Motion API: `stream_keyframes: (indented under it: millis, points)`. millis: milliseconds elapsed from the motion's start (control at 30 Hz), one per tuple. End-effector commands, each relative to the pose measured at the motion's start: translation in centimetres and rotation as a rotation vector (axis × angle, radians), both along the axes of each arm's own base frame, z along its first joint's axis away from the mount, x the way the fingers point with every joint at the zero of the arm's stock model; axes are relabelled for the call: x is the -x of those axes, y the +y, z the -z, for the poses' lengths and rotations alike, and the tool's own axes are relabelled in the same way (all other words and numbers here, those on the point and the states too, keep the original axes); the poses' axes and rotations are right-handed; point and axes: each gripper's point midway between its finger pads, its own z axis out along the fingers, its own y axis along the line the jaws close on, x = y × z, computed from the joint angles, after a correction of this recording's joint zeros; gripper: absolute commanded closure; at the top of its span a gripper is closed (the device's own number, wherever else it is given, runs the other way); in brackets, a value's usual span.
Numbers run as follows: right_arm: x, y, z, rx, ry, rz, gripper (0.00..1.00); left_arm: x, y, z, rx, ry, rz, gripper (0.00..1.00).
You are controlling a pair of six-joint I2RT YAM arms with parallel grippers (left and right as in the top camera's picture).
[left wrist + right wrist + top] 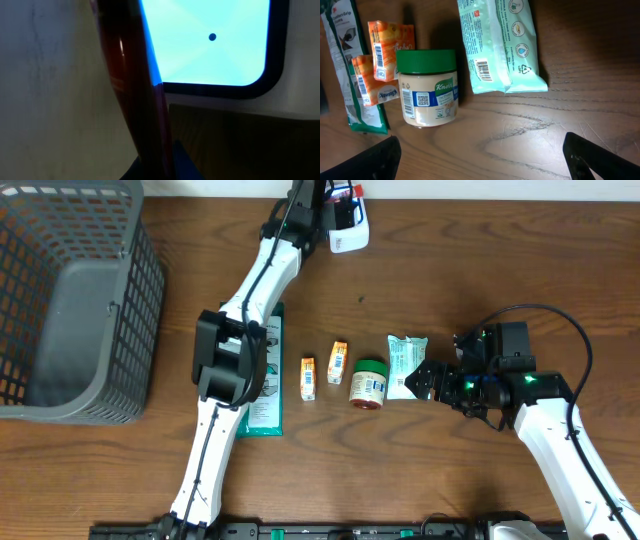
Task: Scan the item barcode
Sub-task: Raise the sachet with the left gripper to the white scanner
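At the table's far edge my left gripper [337, 202] is shut on a thin dark red item [137, 100] with blue at its lower end. It holds the item upright, right in front of the white scanner [350, 232]. The scanner's bright cyan window [215, 45] shows at the top right of the left wrist view behind the item. My right gripper [425, 378] [482, 155] hovers open over bare wood, nothing between its black fingers [375, 160]. It sits just to the right of a mint-green wipes pack [497, 45] [406, 365].
A row lies mid-table: a green-lidded Knorr jar [368, 383] [427, 85], two orange packets [339, 362] [308, 377], and a long green pack [265, 385] partly under the left arm. A grey basket [70, 300] stands at the far left.
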Motion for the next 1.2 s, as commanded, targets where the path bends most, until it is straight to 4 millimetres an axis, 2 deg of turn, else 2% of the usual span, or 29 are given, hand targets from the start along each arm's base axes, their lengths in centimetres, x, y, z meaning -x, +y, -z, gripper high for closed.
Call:
stream_keyframes:
  millis: [0, 67, 200, 467, 633, 767, 867, 967, 1033, 1133, 1167]
  points:
    - [0.2, 0.2, 0.0, 0.006, -0.006, -0.019, 0.01, -0.3, 0.4, 2.3, -0.049, 0.015, 0.011, 0.93]
    - [0.2, 0.2, 0.0, 0.006, -0.006, -0.019, 0.01, -0.4, 0.6, 3.0, -0.057, 0.020, 0.005, 0.93]
    - [0.2, 0.2, 0.0, 0.006, -0.006, -0.019, 0.01, -0.6, 0.7, 3.1, -0.060, 0.011, -0.004, 0.93]
    - [0.3, 0.2, 0.0, 0.006, -0.006, -0.019, 0.01, -1.9, 0.8, 0.4, -0.044, -0.095, -0.039, 0.93]
    - [0.3, 0.2, 0.0, 0.006, -0.006, -0.019, 0.01, -1.9, 0.3, -4.3, 0.083, -0.149, -0.096, 0.93]
    - [0.2, 0.2, 0.0, 0.006, -0.006, -0.019, 0.01, -0.7, 0.1, -10.3, 0.261, -0.167, -0.148, 0.93]
    - [0.3, 0.2, 0.0, 0.005, -0.006, -0.019, 0.01, 1.9, -0.7, -14.9, 0.461, -0.095, -0.169, 0.93]
    - [0.2, 0.2, 0.0, 0.006, -0.006, -0.019, 0.01, 6.5, -2.0, -18.3, 0.701, 0.098, -0.199, 0.93]
    - [0.2, 0.2, 0.0, 0.006, -0.006, -0.019, 0.01, 10.5, -2.8, -19.0, 0.806, 0.288, -0.218, 0.93]
    - [0.2, 0.2, 0.0, 0.006, -0.006, -0.019, 0.01, 17.6, -4.5, -19.3, 0.896, 0.618, -0.200, 0.93]
    - [0.2, 0.2, 0.0, 0.006, -0.006, -0.019, 0.01, 19.3, -4.8, -19.3, 0.911, 0.694, -0.197, 0.93]
